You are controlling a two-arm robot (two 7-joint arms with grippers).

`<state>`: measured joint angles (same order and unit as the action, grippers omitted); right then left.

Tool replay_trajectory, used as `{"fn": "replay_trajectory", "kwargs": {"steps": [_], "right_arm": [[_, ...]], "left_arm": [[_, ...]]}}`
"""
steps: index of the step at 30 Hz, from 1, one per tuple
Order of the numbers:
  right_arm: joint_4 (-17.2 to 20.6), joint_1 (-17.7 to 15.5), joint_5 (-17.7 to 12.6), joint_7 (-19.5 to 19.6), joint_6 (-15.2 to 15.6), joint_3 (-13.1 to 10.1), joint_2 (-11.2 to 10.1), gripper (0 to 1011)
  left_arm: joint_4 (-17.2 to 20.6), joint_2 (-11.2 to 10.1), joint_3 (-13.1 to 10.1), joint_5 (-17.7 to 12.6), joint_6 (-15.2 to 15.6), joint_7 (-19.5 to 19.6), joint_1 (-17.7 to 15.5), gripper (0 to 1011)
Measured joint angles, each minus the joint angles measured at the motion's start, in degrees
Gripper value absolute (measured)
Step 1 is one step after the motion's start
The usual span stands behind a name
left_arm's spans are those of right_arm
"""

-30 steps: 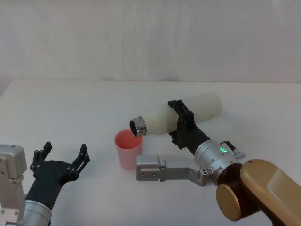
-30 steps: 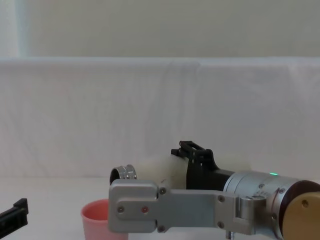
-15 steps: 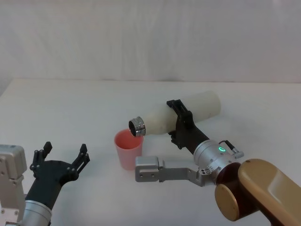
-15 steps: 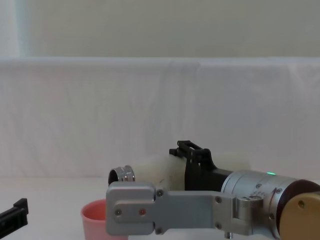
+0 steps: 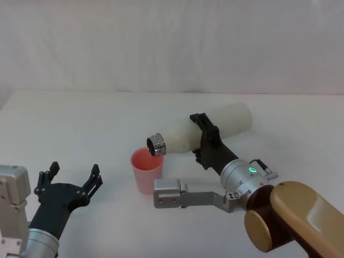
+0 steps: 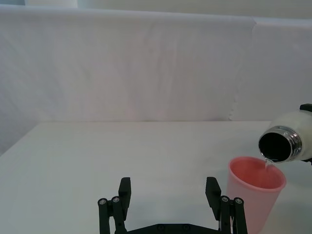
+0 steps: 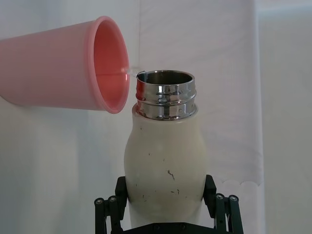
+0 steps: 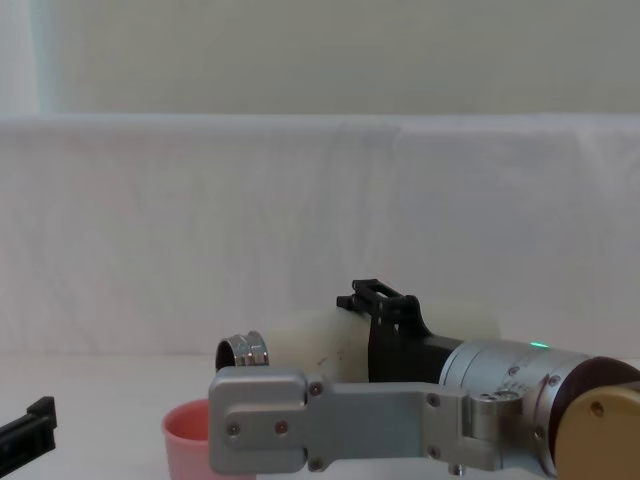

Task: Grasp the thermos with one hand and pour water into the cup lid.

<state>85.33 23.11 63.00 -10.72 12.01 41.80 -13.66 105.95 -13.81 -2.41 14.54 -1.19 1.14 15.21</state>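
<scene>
**Neck over the rim — pour under way**

Our right gripper [image 5: 207, 141] is clamped round the middle of the thermos [image 5: 207, 131], which lies almost level, its long axis running from its base leftward to the steel neck [image 5: 156, 144]. The neck hangs just above the cup lid on the white table [image 5: 80, 123] — a thin stream reaches it. Our left gripper [image 5: 70, 183] waits spread wide, near the cup lid but apart; nothing blocks.

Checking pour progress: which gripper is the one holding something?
The right gripper, clamped round the tilted thermos over the cup lid. The left gripper rests open and empty nearby.
</scene>
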Motion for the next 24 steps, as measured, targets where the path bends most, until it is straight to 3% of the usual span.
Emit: {"fn": "replay_trajectory", "kwargs": {"steps": [24], "right_arm": [[-0.32, 0.36, 0.29, -0.29, 0.03, 0.26, 0.19, 955]], "left_arm": [[0.0, 0.0, 0.0, 0.0, 0.0, 0.0, 0.0, 1001]]}}
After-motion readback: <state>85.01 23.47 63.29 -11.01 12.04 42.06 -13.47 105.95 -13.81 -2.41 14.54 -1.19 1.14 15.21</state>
